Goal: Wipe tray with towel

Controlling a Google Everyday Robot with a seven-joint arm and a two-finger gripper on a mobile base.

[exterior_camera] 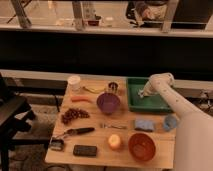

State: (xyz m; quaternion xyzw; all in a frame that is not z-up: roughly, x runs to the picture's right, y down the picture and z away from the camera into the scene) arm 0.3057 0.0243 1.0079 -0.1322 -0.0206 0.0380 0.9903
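A green tray [136, 100] sits at the back right of the wooden table. My white arm reaches in from the lower right and my gripper [144, 93] is down inside the tray, at its middle. A pale patch at the gripper may be the towel, but I cannot tell for sure. A blue folded cloth [144, 124] lies on the table in front of the tray.
On the table [125, 154]: purple bowl [108, 102], orange bowl [142, 146], blue cup [170, 121], white cup [74, 82], small can [113, 87], banana [93, 90], carrot [80, 99], grapes [73, 114], fork [112, 126], orange fruit [115, 141], black phone [85, 150]. A black chair [12, 112] stands left.
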